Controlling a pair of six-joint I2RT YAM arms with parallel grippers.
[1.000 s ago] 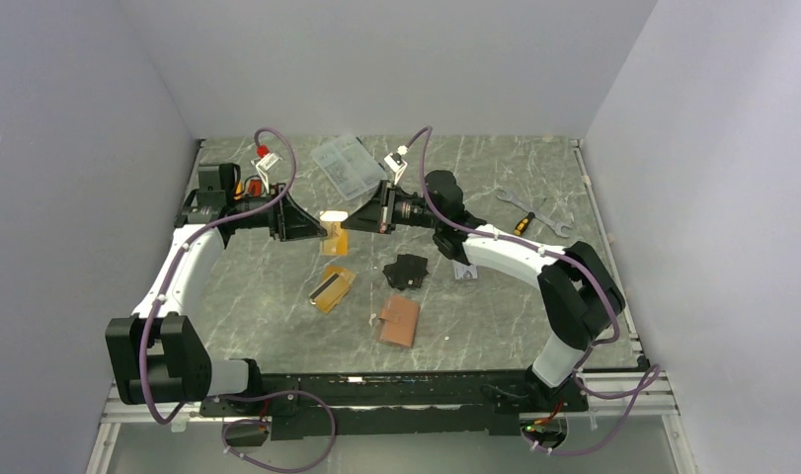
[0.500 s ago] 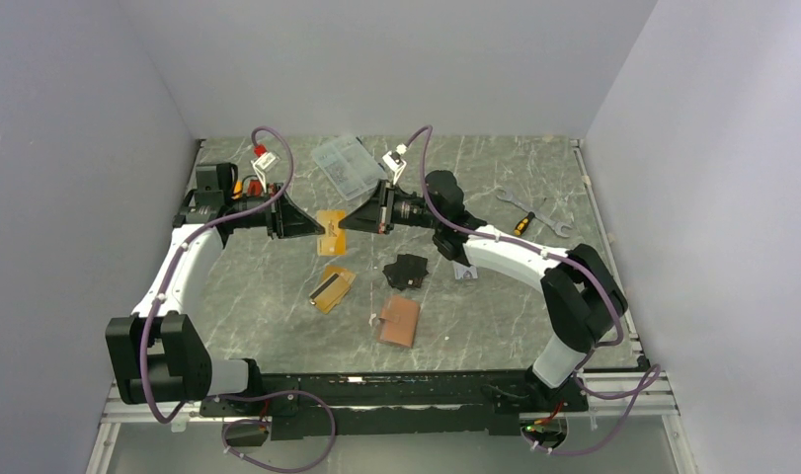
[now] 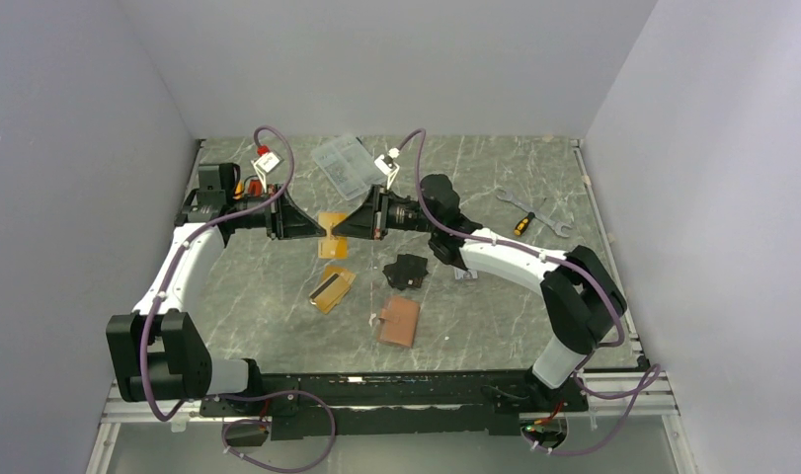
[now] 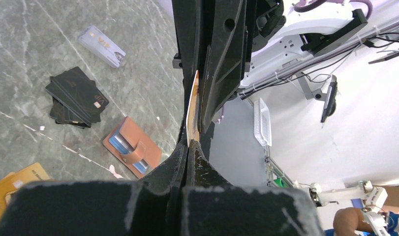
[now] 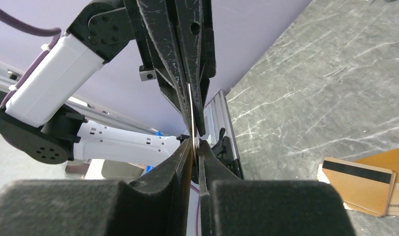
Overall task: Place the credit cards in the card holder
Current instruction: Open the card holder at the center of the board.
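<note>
The matte black, wedge-shaped left fingers (image 4: pixel 173 164) are clamped on one edge of a thin orange-gold card (image 3: pixel 331 221), held clear of the marbled grey table (image 3: pixel 268 306). The right fingers (image 5: pixel 181 162) flank the opposite edge; I cannot tell whether they pinch it. The salmon-pink, leather-look card holder (image 3: pixel 399 321) lies flat at 5 o'clock from that card.

Left end effector (image 3: pixel 322 229), right end effector (image 3: pixel 339 229) tip-to-tip; bare table (image 3: pixel 495 316) right of card holder (image 3: pixel 399 321).
</note>
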